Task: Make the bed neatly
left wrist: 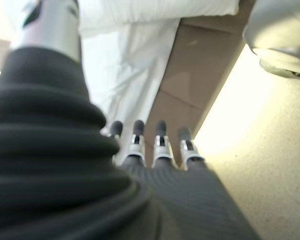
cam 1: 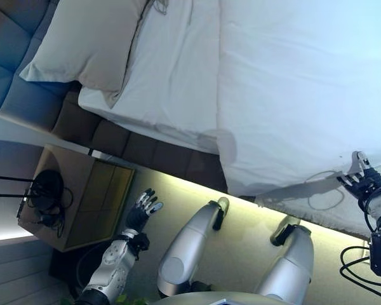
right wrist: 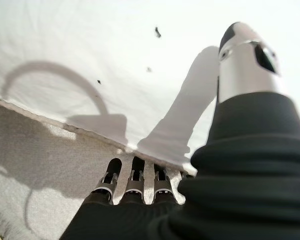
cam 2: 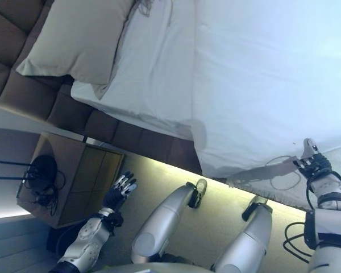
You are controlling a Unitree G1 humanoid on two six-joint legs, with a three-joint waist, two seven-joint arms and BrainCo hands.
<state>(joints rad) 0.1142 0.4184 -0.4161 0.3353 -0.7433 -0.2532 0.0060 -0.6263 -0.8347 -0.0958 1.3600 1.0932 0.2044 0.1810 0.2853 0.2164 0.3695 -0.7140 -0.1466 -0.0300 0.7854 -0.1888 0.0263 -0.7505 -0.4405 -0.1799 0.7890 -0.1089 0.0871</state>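
Bedroom floor, pale and lit by a glowing strip under the bed frame, runs beside a bed (cam 1: 178, 82) whose white duvet (cam 1: 292, 82) hangs over the near edge. At that overhang, the robot's right hand (cam 1: 362, 180) reaches with its fingers (right wrist: 134, 176) extended and relaxed, tips at the duvet's hem where it meets a grey textured layer below; the thumb stands apart against the white cloth. No fabric appears pinched, so the hand reads as open, placed to smooth or take hold of the edge. The left hand (cam 1: 141, 210) hangs low over the floor beside the bed's dark side panel, its fingers straight, holding nothing and well apart from the bedding. Further along, the duvet stops short of the bed's head, leaving a creased white sheet (cam 1: 171, 70) bare. A beige pillow (cam 1: 89, 41) leans against the dark padded headboard (cam 1: 13, 70), overhanging the mattress corner. A wooden nightstand (cam 1: 82, 197) stands beside the bed.
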